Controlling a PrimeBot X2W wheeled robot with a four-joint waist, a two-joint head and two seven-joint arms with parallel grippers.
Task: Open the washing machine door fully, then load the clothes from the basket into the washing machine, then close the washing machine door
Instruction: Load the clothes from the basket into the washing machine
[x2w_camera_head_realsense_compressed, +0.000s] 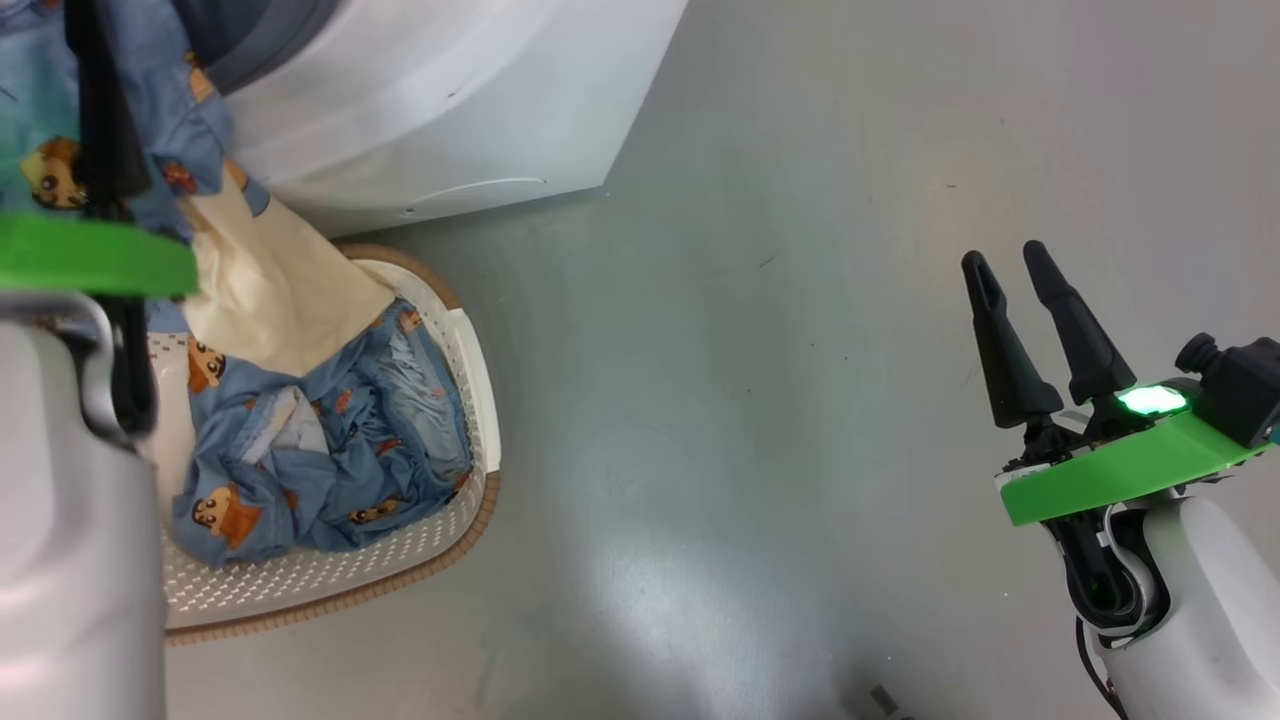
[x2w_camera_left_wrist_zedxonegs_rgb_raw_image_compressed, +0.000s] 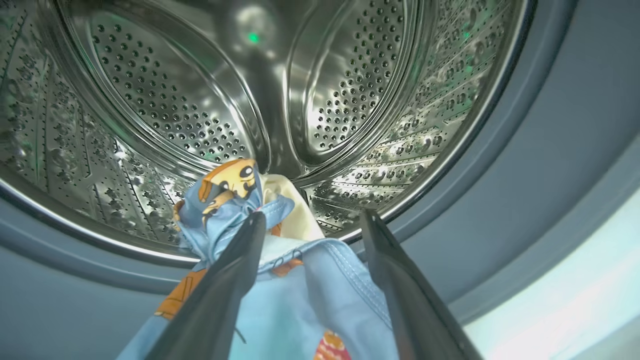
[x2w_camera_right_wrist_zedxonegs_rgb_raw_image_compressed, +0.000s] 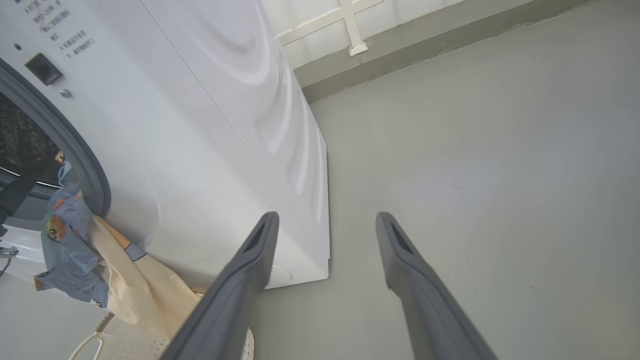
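small dark print (x2w_camera_right_wrist_zedxonegs_rgb_raw_image_compressed: 50, 25) on the washing machine (x2w_camera_right_wrist_zedxonegs_rgb_raw_image_compressed: 200, 125) is illegible.

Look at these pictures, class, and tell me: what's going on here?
The robot is loading laundry. Its left gripper, jaws apart, is at the mouth of the perforated steel drum of the big white washing machine, with a light-blue cartoon-print garment hanging over the rim beneath its fingers. The garment's cream part trails down to the cream-white perforated plastic basket, where more blue clothes lie. The right gripper hangs open and empty over the grey floor.
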